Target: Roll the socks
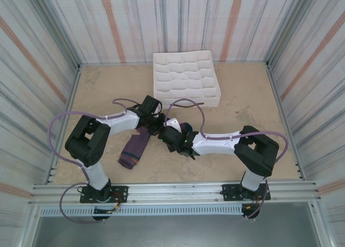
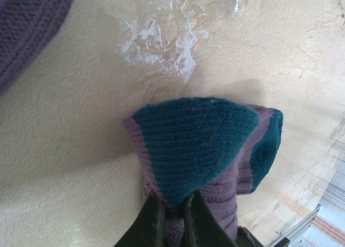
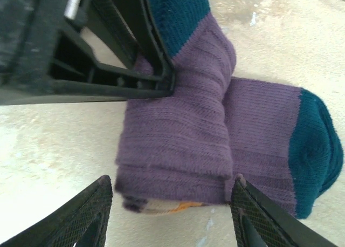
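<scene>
Rolling has barely begun: left end effector [image 2: 171,225] pinches one folded sock [image 3: 178,144], right end effector [image 3: 170,190] spread wide around it; second sock [image 1: 133,148] lies flat, unrolled.

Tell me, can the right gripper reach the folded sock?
Probably yes: the right gripper is open, straddling the folded sock; the left gripper pinches its far end, clear of the fingers.
</scene>
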